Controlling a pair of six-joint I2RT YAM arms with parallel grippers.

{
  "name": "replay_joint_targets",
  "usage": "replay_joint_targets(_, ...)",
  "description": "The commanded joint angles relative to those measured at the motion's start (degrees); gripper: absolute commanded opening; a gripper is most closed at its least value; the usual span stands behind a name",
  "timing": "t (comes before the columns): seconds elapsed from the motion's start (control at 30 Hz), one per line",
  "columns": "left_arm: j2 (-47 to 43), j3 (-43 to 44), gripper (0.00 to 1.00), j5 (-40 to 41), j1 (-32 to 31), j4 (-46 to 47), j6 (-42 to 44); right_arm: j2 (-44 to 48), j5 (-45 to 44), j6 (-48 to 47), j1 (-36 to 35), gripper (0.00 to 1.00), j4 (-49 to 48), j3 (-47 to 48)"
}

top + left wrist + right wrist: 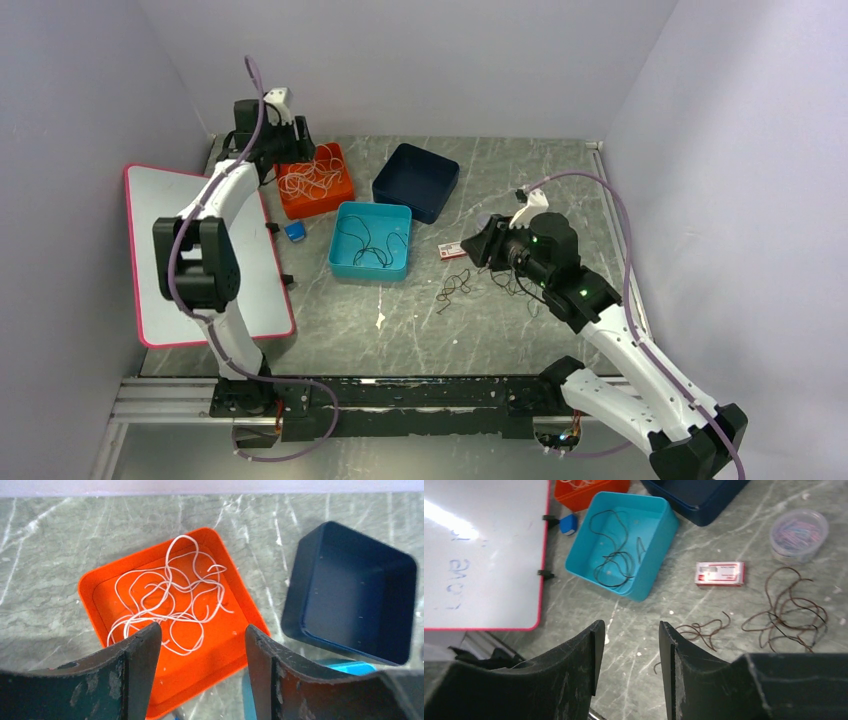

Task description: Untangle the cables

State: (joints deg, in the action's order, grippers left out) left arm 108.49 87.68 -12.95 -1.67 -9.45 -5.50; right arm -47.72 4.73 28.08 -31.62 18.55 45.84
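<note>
Two pincers, both with jaws apart and nothing held. Left gripper (pixel 202 630) hovers over orange tray (pixel 87 587), whitish cables (pixel 170 605) looped inside it. Next right, teal tray (pixel 659 545) holds black cables (pixel 614 560). Further right, brown cables (pixel 789 610) lie loose on table (pixel 724 535), right gripper (pixel 629 627) above, near them.

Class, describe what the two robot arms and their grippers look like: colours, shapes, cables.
The left arm and right arm have white shells and black joints, each trailed by a lilac hose. The left gripper and right gripper each have two dark, curved, scuffed fingers.
</note>
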Motion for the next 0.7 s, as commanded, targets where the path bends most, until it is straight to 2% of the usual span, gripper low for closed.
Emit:
replay_joint_targets(0.0,-10.72,-3.87,0.67,-1.11,-0.93,2.14,-2.73,-0.84,-7.55,0.91,-0.29,0.48,4.39,2.21)
replay_joint_targets(0.2,-24.71,-15.87,0.66,0.38,-6.18,1.61,-5.47,-3.87,-14.15,0.06,-0.29,0.48,8.26,3.93)
replay_joint_targets(0.3,-32.42,-24.7,0.66,1.72,-9.85,2.08,-7.35,-7.29,-13.23,-0.2,-0.29,0.48,9.95,5.3)
replay_joint_targets(0.47,-42.19,-34.67,0.66,2.87,-15.45,-0.04,-10.65,-13.8,-7.43,-1.62,-0.57,0.47,9.97,5.14)
replay_joint_targets(0.67,-52.86,-41.75,0.66,4.07,-16.96,-3.07,-13.3,-21.97,-8.48,-0.46,-5.19,0.5,10.31,5.39)
